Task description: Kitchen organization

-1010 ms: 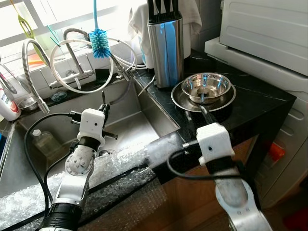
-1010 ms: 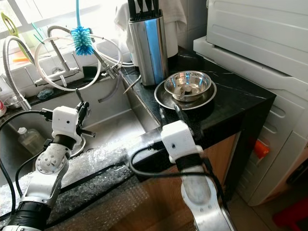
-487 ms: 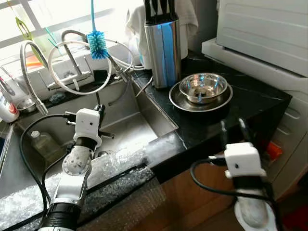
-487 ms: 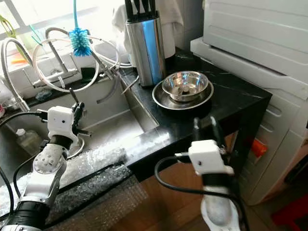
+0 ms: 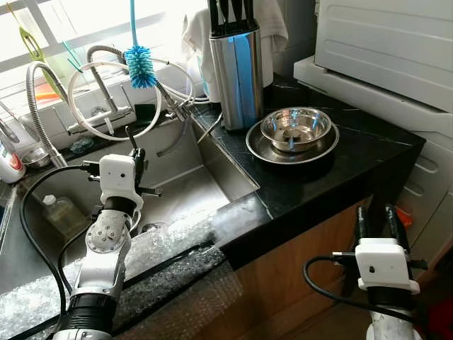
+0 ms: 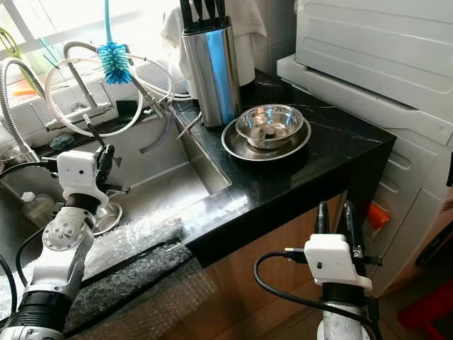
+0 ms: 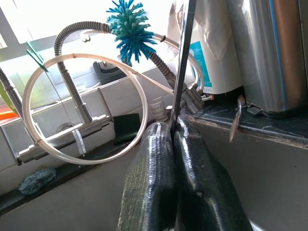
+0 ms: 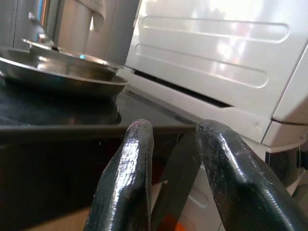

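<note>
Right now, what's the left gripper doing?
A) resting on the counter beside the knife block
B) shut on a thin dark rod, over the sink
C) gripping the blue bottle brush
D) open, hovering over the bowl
B: the left gripper is shut on a thin dark rod that sticks up from between its fingers, and it is raised above the sink.

Steel, black stone and one blue brush

A blue-bristled brush [image 5: 141, 66] is being shown beside a silver knife block [image 5: 236, 79]; silver bowls [image 5: 295, 129] are sitting on a white-veined black counter [image 5: 354, 159].
</note>
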Tool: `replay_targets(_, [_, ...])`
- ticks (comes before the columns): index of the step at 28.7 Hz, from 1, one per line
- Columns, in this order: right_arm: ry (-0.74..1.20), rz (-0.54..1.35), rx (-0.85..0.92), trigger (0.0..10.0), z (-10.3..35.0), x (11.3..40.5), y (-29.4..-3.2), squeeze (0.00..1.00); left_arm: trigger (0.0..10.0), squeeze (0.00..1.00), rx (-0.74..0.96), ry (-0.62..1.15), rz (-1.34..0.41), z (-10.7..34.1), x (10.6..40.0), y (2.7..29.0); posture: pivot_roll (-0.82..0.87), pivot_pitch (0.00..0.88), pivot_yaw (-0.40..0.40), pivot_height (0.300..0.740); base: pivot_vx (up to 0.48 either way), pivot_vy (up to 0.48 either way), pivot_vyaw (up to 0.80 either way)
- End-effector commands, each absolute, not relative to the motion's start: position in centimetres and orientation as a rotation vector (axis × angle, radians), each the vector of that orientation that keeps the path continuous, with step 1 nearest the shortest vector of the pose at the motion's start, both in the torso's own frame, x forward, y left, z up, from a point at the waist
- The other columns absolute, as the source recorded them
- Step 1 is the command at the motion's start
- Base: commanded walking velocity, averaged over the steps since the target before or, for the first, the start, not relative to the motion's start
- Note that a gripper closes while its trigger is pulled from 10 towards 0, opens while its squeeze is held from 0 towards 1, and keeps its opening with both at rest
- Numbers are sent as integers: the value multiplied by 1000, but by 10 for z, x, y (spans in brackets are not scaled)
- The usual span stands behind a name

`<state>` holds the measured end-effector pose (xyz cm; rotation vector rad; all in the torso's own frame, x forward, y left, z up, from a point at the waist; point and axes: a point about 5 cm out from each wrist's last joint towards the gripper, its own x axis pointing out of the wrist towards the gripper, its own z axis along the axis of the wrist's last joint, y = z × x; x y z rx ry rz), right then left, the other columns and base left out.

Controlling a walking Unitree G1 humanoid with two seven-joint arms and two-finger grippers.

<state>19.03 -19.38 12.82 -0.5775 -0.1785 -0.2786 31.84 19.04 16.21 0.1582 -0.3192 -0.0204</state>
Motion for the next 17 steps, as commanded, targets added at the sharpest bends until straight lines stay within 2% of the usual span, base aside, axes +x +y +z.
replay_targets(1, [-153,-304,-560,10000,123,187,-195,0,10000,0,155,-317,14,165,320,199,-170,0,192,740,0,0,0])
replay_targets(4, [-79,-374,-500,10000,112,184,-204,0,10000,0,155,-318,13,165,320,199,-170,0,192,740,0,0,0])
replay_targets(6, [66,-419,-419,10000,90,183,-218,0,10000,0,145,-318,20,165,321,201,-172,0,195,740,0,0,0])
replay_targets(7, [66,-419,-419,10000,90,183,-218,0,10000,0,145,-318,20,165,321,201,-172,0,195,740,0,0,0])
replay_targets(12, [321,-417,-324,10000,44,182,-232,0,10000,0,121,-327,40,169,324,204,-168,0,194,740,0,0,0])
replay_targets(17, [404,-381,-278,10000,19,183,-231,0,10000,0,100,-335,53,173,327,204,-167,0,198,740,0,0,0])
